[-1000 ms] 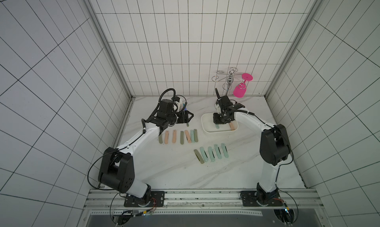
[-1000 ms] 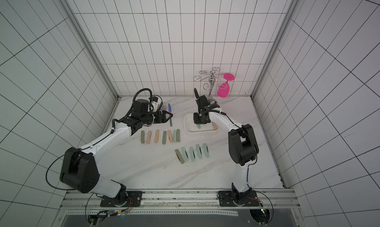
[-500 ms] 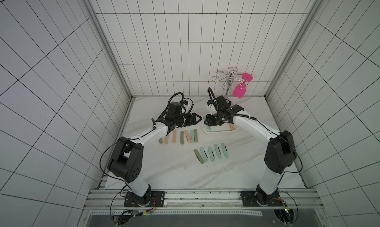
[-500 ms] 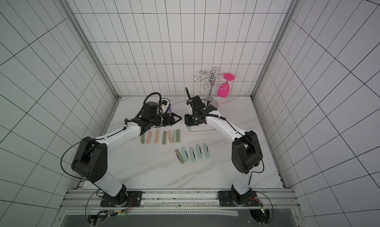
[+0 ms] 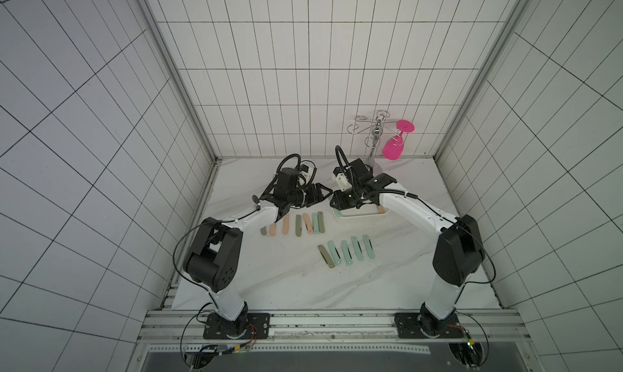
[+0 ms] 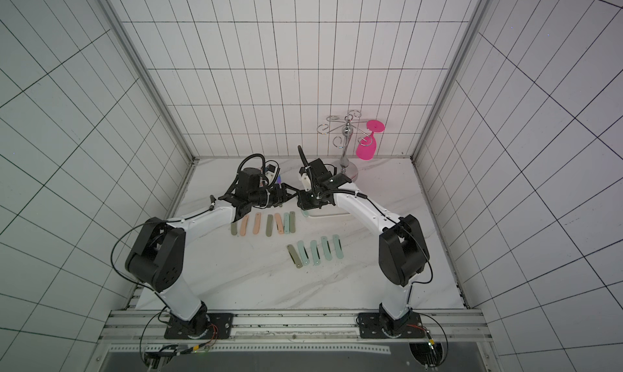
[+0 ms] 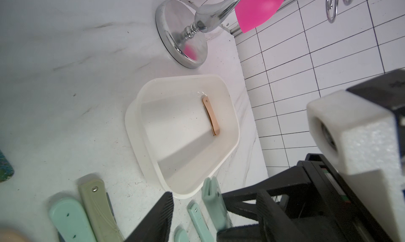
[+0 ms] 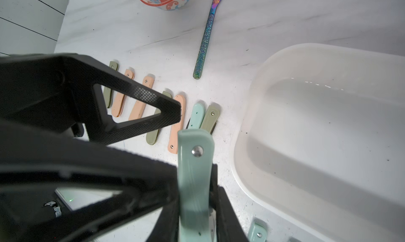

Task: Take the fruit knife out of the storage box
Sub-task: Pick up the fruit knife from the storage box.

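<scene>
moved: you swung both arms together | near: knife rows laid out | mid: right gripper clamped mint fruit knife, just outside storage box; left gripper gaped around it | far: peach knife sat in box | step: looked like handover; next needed left closing first

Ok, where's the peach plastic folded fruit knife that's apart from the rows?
In the left wrist view, the peach folded fruit knife lies inside the white plastic storage box, by its right-end wall, near the chrome stand.
</scene>
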You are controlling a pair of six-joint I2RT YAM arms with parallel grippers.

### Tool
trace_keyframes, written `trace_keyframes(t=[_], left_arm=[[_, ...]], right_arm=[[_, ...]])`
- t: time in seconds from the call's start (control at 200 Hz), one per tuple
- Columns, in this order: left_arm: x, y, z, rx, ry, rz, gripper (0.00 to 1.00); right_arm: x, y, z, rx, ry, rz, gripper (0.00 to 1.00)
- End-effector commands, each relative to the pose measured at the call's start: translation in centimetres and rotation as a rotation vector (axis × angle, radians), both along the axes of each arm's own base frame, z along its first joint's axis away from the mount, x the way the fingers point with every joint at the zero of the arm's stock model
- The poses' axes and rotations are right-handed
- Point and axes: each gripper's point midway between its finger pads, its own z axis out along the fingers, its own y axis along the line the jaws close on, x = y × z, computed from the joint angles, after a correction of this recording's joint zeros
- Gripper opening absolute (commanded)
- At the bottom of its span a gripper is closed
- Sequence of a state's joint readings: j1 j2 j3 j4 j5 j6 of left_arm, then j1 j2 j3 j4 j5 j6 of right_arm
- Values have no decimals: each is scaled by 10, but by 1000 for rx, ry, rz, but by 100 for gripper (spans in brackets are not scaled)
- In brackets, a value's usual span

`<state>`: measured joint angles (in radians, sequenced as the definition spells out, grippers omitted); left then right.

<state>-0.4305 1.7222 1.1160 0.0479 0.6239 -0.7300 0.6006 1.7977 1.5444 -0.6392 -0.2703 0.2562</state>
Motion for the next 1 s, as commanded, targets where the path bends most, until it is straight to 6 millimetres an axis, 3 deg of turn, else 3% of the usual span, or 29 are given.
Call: trace_keyframes(t=[0.0, 0.215, 0.365, 0.47, 0.78, 0.945, 0.995], left_arm=[[2, -5, -5, -28, 12, -5, 57], [3, -7, -10, -36, 29, -9, 47], [2, -8, -9, -41, 29, -12, 28], [1, -7, -8, -39, 25, -12, 20], [-4, -8, -13, -34, 33, -30, 8], [-5, -7, -13, -27, 28, -33, 1], [-6, -5, -13, -18, 22, -31, 0]], right_arm=[[-6, 8, 11, 17, -26, 42, 2], [-6, 13, 14, 22, -35, 52, 2], [-6, 14, 12, 18, -33, 53, 2], [-5, 13, 12, 14, -34, 52, 2], [-5, 14, 14, 17, -37, 53, 2], [-5, 14, 14, 17, -35, 50, 12], [-6, 14, 15, 19, -36, 49, 19]])
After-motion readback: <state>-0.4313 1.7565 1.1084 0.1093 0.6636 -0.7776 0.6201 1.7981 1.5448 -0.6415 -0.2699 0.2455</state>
